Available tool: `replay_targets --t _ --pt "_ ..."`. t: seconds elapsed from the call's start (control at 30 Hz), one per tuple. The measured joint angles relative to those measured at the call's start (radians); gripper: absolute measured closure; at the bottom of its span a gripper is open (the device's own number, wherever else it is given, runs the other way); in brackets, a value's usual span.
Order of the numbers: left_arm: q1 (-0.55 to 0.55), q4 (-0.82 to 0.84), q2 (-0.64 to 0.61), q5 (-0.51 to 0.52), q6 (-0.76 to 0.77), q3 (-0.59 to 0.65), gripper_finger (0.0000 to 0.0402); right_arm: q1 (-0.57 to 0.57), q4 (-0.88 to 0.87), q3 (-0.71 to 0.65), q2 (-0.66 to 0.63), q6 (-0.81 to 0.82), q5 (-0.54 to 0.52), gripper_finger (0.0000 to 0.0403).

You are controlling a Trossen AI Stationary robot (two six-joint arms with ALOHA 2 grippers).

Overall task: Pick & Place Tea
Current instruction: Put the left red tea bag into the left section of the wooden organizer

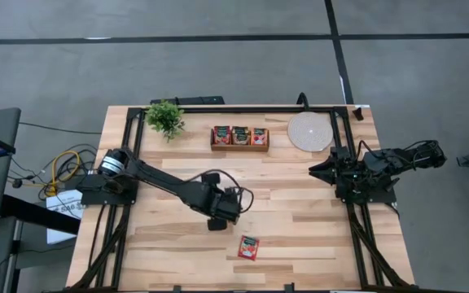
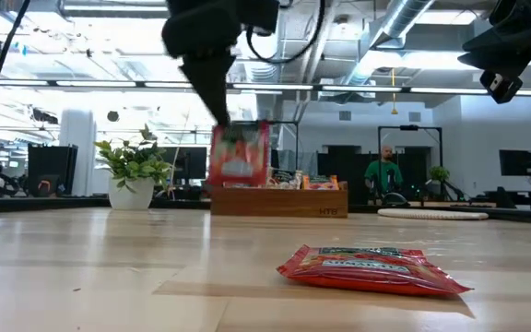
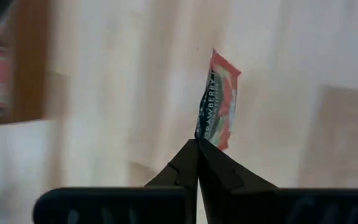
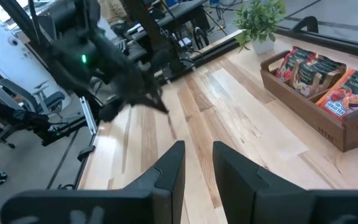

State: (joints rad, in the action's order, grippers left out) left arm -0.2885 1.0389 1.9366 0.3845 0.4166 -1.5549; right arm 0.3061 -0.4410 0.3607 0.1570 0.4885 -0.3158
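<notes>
Red sachet (image 2: 373, 268) lies flat at table's six o'clock | left gripper (image 3: 197, 144) pinches a second sachet (image 3: 217, 101) by its edge, mid-table — light, limp, crinkly | right gripper (image 4: 197, 163) parted, empty, at three o'clock

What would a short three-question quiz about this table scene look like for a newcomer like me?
1. True or false: the left claw is shut on a red tea packet, lifted off the table.
2. Where is the other loose red packet?
A. lying flat on the table near the front edge
B. on the round pale disc
C. beside the potted plant
3. Fill in: the wooden tray at the back holds ___ stacks of packets.

Key: 1 true; 2 A; 3 three. The right claw waits at the table's right side, holding nothing.
</notes>
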Motion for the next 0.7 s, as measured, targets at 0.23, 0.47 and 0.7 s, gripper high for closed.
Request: replay_targets --t 0.23,0.47,0.7 --pt "0.097 0.045 -0.097 0.155 -0.113 -0.042 0.0401 0.0 0.0 0.0 0.0 0.0 0.0 0.0327" --pt "0.261 0.044 -0.148 0.246 -0.331 -0.047 0.0401 0.0 0.0 0.0 0.0 0.0 0.0 0.0327" --pt "0.438 -0.052 -0.142 0.192 -0.551 -0.045 0.0401 0.0 0.0 0.0 0.0 -0.002 0.0 0.0327"
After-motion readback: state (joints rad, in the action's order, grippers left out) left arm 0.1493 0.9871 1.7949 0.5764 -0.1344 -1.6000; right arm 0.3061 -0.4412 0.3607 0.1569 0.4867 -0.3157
